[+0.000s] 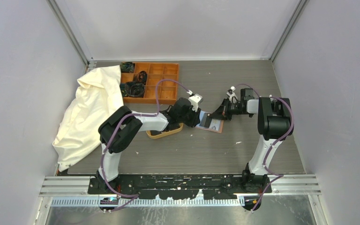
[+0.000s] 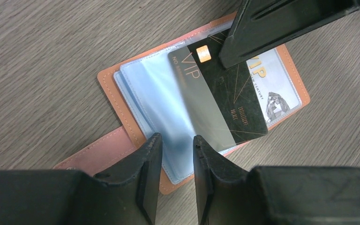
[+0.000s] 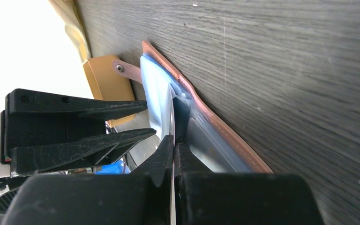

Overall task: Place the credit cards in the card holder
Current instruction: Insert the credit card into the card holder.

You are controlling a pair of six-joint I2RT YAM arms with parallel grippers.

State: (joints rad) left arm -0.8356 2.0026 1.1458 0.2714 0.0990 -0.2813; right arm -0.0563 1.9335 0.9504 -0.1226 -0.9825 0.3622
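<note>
The card holder (image 2: 108,89) lies open on the table, reddish-brown leather with pale blue clear sleeves; it also shows mid-table in the top view (image 1: 212,123). My right gripper (image 3: 174,140) is shut on a black credit card (image 2: 234,101), which lies slanted across the sleeves with its lower part under a clear page. A pale credit card (image 2: 276,89) sits in the sleeve beneath it. My left gripper (image 2: 177,140) hovers at the holder's near edge, its jaws a little apart, with nothing visibly clamped between them. One sleeve page (image 3: 157,93) stands raised next to the left fingers (image 3: 122,138).
An oval wooden tray (image 1: 165,132) lies just left of the holder, under the left arm. An orange compartment box (image 1: 161,82) with dark items stands at the back. A cream cloth (image 1: 91,110) is heaped on the left side.
</note>
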